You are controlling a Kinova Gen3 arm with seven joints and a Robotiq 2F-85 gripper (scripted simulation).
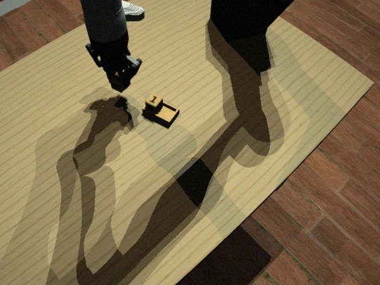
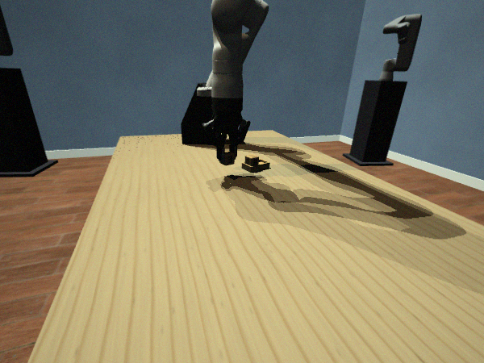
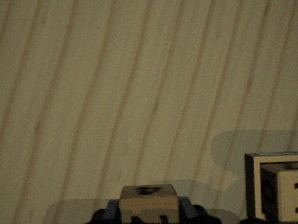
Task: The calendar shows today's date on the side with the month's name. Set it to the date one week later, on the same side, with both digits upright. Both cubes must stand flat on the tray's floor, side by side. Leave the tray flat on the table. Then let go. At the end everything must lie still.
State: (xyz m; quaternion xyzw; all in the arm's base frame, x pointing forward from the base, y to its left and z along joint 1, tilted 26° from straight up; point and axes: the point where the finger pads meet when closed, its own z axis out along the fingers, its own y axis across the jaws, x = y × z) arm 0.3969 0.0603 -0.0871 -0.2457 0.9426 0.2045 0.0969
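My gripper (image 1: 120, 85) (image 2: 227, 156) (image 3: 149, 211) is shut on a wooden cube (image 3: 149, 204), held above the table. Dark marks show on two of the held cube's faces in the wrist view, but I cannot read them surely. The small wooden tray (image 1: 172, 120) (image 2: 260, 166) (image 3: 251, 158) stands flat on the table, beside and below the gripper. The other cube (image 1: 154, 101) (image 2: 252, 160) (image 3: 286, 187) sits in one end of the tray, with a "1" on its top face. The tray's other half is empty. The month side and the cubes' front digits are not readable.
The wooden table (image 1: 79, 63) (image 2: 161, 262) carries broad shadows of the arm. A black pedestal (image 1: 244, 22) (image 2: 194, 129) stands at the table's far end. Another arm on a black pedestal (image 2: 377, 121) stands off the table at the right in the exterior view.
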